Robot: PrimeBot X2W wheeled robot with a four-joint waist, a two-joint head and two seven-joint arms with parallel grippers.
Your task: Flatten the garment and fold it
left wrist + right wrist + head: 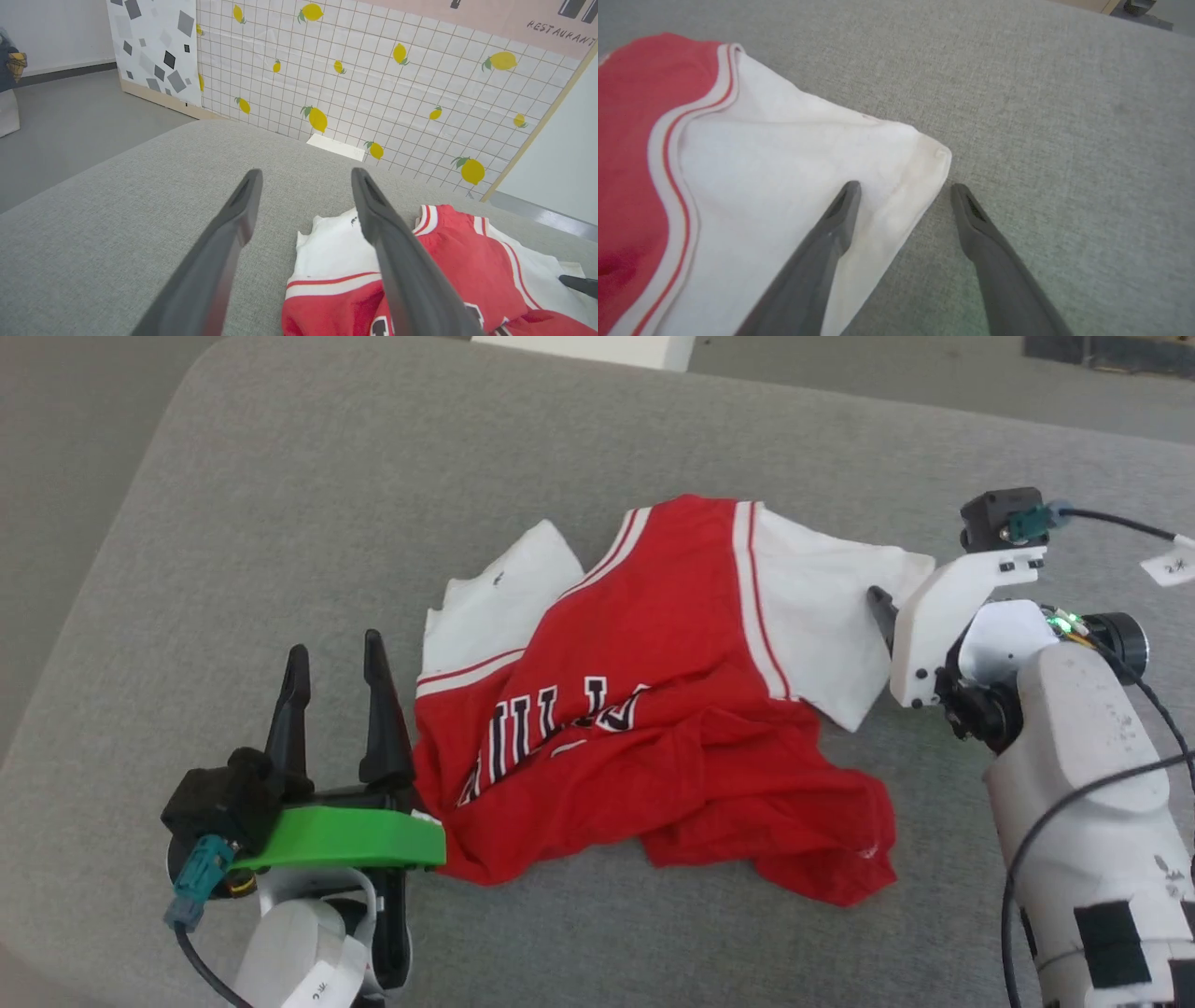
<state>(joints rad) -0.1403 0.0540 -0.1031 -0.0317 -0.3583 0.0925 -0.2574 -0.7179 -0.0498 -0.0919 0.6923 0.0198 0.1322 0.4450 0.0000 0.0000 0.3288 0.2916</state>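
Garment (pixel 653 709) lies mid-way across the grey fabric surface (pixel 280 523), rumpled, its near red part bunched. Left claw (pixel 336 647) released, empty, beside its left edge. Right claw (pixel 906 187) spread, straddling the white sleeve corner. Flattening barely begun; no fold made yet.

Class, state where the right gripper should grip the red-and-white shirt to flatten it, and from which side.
Probably the white panel's corner at the shirt's right edge, from the grey cushion side: it lies flat and exposed, and the open right gripper straddles its edge.
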